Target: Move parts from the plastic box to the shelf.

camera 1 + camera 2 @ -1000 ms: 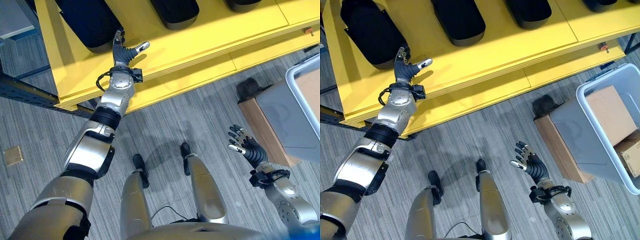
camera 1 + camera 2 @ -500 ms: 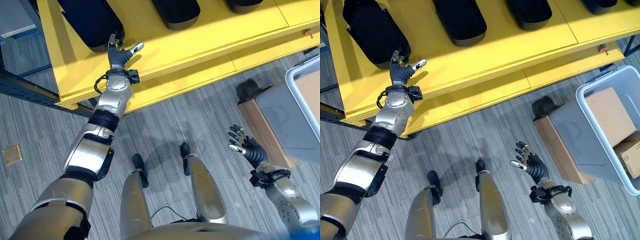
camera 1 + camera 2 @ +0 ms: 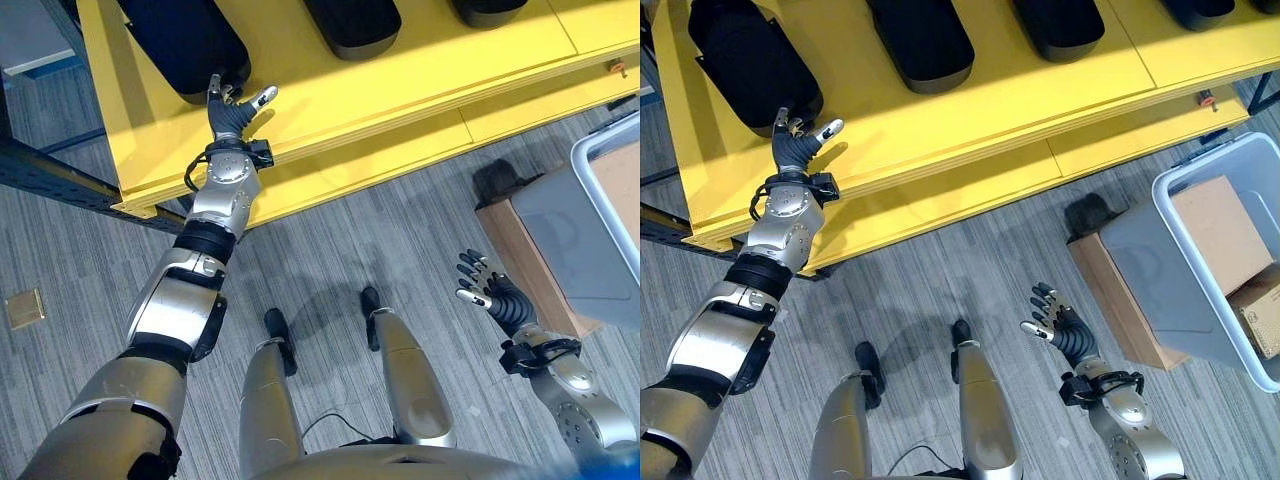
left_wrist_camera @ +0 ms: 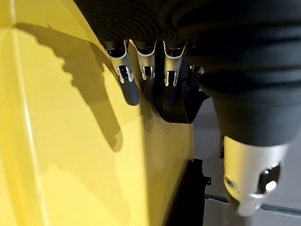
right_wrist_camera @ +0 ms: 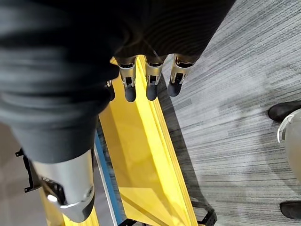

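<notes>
At the left end of the yellow shelf (image 3: 970, 105), close to its front edge, the left hand (image 3: 792, 148) is reaching up against the leftmost black part (image 3: 745, 60), its fingers (image 4: 128, 80) nearly straight with the thumb spread to the side — nothing is being held, and the fingertips are lying at the part's near rim, whether touching or just short I cannot tell. Other black parts (image 3: 925, 38) are sitting in a row further along the shelf, well apart from one another. The right hand (image 3: 1058, 325) is hanging low over the grey floor with loosely spread fingers, carrying nothing. The plastic box (image 3: 1215, 270) is standing on a brown box off the shelf's right end, with brown cartons (image 3: 1220, 230) showing inside it. If the hand is seating this part, the good way is probably a gentle straight push with flat fingers, keeping the part clear of the front edge — then drawing the hand back low without dragging the rim along.
</notes>
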You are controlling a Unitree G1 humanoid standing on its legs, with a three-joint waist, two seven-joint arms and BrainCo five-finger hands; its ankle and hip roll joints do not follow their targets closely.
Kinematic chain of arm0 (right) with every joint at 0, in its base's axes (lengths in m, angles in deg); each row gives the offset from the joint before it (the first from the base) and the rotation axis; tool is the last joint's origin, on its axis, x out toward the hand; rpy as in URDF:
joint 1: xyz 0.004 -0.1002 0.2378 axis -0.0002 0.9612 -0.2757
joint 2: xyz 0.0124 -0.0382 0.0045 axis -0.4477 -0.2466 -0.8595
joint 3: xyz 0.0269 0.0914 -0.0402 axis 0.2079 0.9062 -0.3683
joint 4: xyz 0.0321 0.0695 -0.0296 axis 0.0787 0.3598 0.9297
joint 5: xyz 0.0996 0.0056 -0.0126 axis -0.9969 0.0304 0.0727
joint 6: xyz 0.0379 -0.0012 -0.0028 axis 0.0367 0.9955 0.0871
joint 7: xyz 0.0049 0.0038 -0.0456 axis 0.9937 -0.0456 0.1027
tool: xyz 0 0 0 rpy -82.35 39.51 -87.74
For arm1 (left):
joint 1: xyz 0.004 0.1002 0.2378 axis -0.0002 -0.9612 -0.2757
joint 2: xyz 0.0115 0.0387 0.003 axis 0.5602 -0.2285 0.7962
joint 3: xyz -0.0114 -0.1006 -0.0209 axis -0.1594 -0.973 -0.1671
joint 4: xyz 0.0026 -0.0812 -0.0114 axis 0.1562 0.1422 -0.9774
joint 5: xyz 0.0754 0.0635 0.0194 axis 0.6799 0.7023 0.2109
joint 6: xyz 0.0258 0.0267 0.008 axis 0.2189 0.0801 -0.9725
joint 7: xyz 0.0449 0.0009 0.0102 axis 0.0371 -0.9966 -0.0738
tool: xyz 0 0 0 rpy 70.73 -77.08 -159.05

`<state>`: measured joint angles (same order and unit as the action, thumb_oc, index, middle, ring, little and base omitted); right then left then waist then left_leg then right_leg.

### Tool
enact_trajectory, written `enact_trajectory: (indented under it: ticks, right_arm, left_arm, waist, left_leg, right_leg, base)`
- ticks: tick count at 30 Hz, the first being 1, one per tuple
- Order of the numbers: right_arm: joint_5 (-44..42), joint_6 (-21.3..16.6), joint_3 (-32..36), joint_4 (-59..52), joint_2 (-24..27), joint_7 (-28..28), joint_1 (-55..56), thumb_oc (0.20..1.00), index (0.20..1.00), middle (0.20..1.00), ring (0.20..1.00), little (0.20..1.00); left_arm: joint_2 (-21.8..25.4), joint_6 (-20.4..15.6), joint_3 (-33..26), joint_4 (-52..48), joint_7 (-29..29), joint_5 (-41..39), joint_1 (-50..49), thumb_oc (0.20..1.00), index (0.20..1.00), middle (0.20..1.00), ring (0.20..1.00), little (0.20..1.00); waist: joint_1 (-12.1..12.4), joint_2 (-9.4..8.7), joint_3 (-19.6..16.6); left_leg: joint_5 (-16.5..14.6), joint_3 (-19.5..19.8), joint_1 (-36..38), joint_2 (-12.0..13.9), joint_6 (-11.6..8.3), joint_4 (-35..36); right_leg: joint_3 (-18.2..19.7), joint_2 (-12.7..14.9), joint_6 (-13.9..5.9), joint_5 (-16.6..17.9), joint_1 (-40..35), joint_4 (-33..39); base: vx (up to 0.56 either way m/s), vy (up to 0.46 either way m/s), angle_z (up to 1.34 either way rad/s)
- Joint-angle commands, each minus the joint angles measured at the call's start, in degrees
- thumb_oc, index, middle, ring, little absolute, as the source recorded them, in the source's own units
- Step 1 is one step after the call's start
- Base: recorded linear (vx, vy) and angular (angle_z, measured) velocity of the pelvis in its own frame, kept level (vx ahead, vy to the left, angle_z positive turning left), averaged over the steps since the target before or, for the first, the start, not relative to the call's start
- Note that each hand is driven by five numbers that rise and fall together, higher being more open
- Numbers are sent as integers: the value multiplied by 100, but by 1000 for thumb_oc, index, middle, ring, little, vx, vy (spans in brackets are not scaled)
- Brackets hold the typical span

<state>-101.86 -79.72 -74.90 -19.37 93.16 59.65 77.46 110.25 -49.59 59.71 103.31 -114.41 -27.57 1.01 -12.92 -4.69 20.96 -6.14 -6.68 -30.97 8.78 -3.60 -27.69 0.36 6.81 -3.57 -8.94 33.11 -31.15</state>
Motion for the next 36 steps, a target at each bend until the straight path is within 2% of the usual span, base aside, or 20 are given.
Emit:
enact_trajectory:
  ticks: [1,23,36]
  right_arm:
    - [-165,-277,37,-154,271,42,219,1000,1000,1000,1000,1000]
    - [-158,-224,2,-185,326,114,217,1000,1000,1000,1000,1000]
    - [-163,-190,20,-266,337,186,213,1000,1000,1000,1000,1000]
  left_arm:
    - [102,-234,-268,314,-44,-39,-62,1000,1000,1000,1000,1000]
    - [311,-133,-634,766,63,-242,-356,1000,1000,1000,1000,1000]
    - [391,-42,-843,850,129,-99,-739,1000,1000,1000,1000,1000]
  waist:
    - [-5,-5,-115]
    - [100,6,-130]
    - [180,21,-147]
  left_leg:
    - [-204,414,8,291,-262,-311]
    - [-238,420,138,250,-249,-321]
    - [-219,445,290,234,-267,-275]
  right_leg:
    - [-112,511,-427,-44,-245,-63]
    - [-128,563,-451,-69,-391,-91]
    - [-163,575,-447,-72,-591,-40]
  base:
    - [0,0,0]
    - [0,2,1]
    - [0,0,0]
